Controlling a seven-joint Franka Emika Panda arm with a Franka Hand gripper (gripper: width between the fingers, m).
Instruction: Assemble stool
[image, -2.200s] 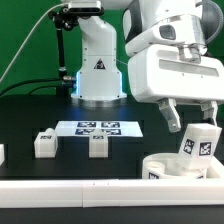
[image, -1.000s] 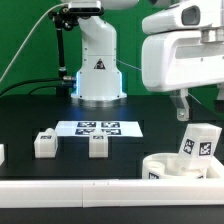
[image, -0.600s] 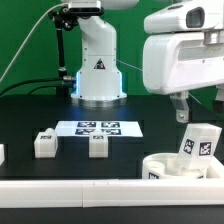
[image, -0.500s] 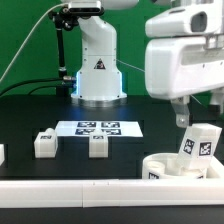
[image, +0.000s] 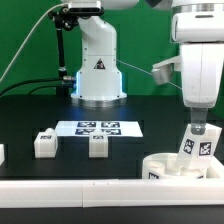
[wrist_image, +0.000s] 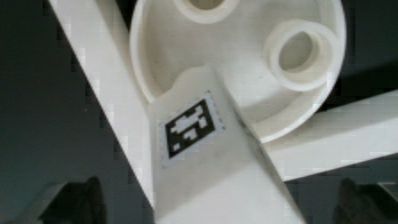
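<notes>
The round white seat (image: 168, 167) lies at the exterior view's right, next to the front bar. A white leg (image: 199, 144) with a square tag stands on it, leaning slightly. My gripper (image: 197, 126) hangs right above that leg, seen edge-on. In the wrist view the leg (wrist_image: 210, 160) runs up between my two dark fingers (wrist_image: 79, 200), with a gap showing on each side. My gripper (wrist_image: 222, 206) is open and holds nothing. The seat (wrist_image: 240, 45) behind shows round holes. Two more legs (image: 44, 143) (image: 97, 146) lie loose on the black table.
The marker board (image: 100, 128) lies flat mid-table in front of the robot's base (image: 98, 72). A long white border bar (image: 90, 190) runs along the front edge. A small white piece (image: 2, 155) shows at the left edge.
The hand has stayed at about the same height, shifted right and turned to face edge-on. It now hangs centred over the leg. The jaws stayed open and no part moved.
</notes>
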